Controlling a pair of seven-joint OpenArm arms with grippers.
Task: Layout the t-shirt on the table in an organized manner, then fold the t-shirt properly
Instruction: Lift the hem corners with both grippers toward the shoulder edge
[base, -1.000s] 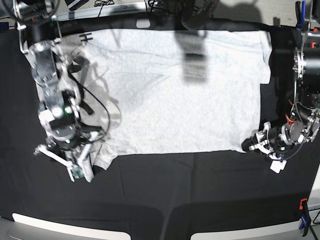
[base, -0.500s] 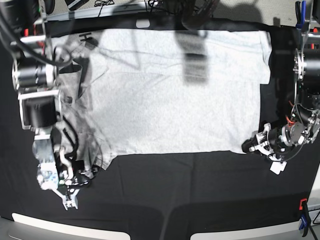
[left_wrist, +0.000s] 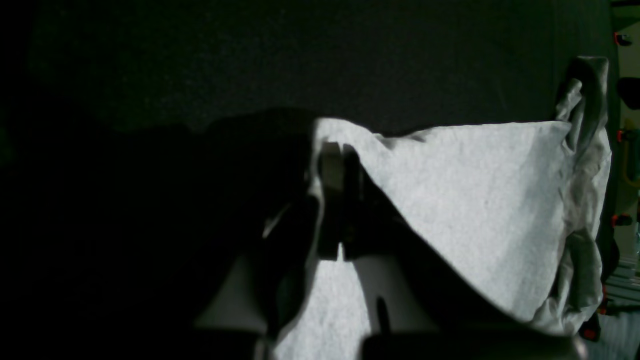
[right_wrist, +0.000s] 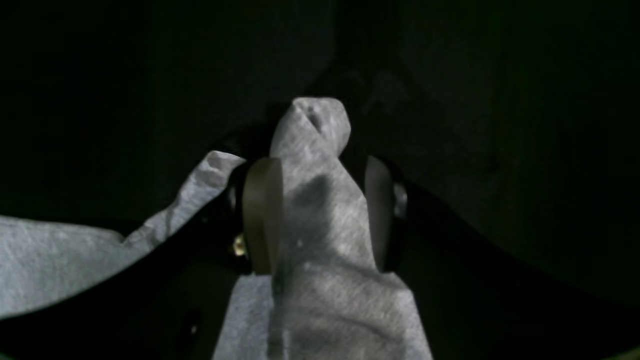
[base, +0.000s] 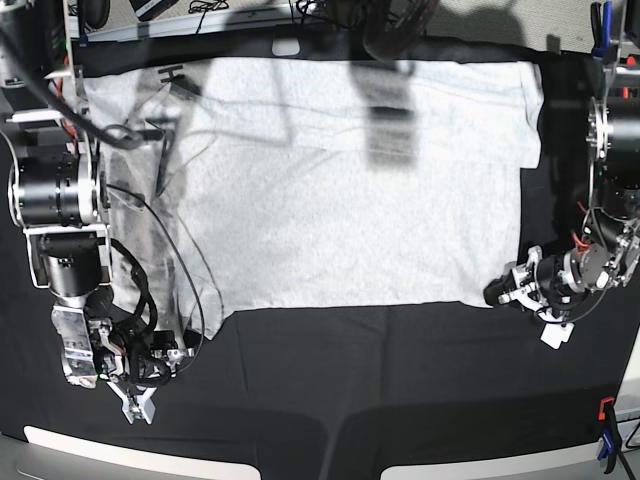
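The t-shirt (base: 350, 180) is lying spread nearly flat on the table (base: 400, 400), so laying-out is looking almost done and folding is not yet begun; the left gripper (base: 512, 287) is pinching the shirt's near right corner; the right gripper (right_wrist: 320, 215) is standing apart around a sleeve tip at the shirt's left.

Your right gripper (base: 140, 400) now sits low over the cloth at the shirt's (base: 350, 190) near-left corner; a second ago it was up on that corner. The arm behind it has swung away from the shirt's left edge. The sleeve flap that lay under the gripper is still there, between the open jaws.
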